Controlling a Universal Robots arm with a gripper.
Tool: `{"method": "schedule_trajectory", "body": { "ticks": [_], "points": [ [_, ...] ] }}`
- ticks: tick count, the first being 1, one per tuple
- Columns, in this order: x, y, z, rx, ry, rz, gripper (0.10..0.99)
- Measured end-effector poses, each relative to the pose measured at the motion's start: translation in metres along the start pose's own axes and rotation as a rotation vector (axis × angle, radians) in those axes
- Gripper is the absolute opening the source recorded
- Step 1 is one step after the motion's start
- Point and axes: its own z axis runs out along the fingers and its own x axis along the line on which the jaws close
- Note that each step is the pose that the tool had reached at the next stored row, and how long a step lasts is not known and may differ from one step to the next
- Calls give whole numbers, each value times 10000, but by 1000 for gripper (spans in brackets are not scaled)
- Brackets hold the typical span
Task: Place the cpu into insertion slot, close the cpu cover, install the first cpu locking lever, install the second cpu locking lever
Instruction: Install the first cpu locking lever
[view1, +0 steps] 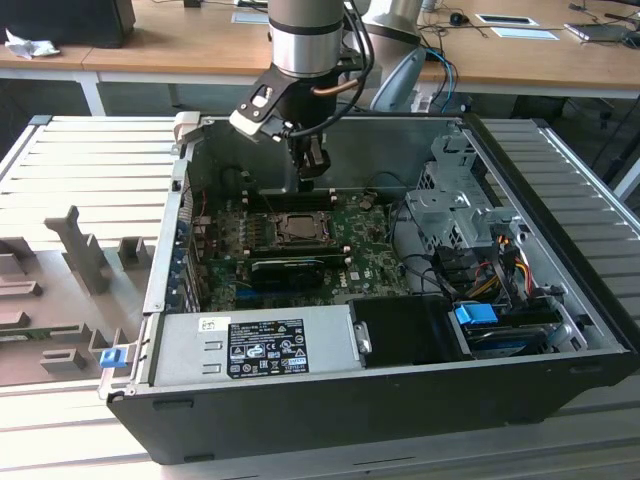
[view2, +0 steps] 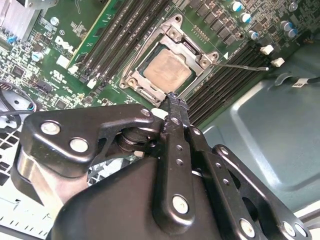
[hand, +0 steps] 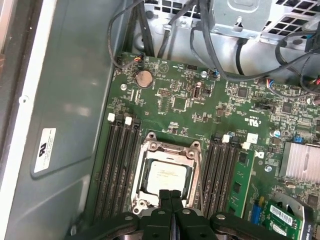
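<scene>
Open black and grey desktop computer case (view1: 300, 400) lies on its side on a grey ribbed counter (view1: 90, 160), with the green motherboard (hand: 175, 100) facing up.

The small square cpu with a pale silvery-beige face (view2: 169, 67) is seated in the square silver-rimmed insertion slot (view2: 131, 82), flat and square to it. Step one looks done.

The thin silver windowed cpu cover (hand: 172, 148) lies down around the chip, with the chip face showing through the window. The cover reads as closed.

A thin silver wire locking lever (view2: 242, 65) juts out from one corner of the slot, away over the black memory slots. It looks unlatched. I cannot make out the other lever's state. My judgement is that the lever steps are left.

The black gripper (view2: 172, 97) hangs low over the board, its tip just beside the near edge of the slot in both wrist views. The fingers are pressed together and hold nothing.
</scene>
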Motion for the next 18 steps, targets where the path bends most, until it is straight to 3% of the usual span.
{"method": "schedule_trajectory", "body": {
  "ticks": [18],
  "points": [
    [0,0,0,13,48,-1019,106]
  ]
}}
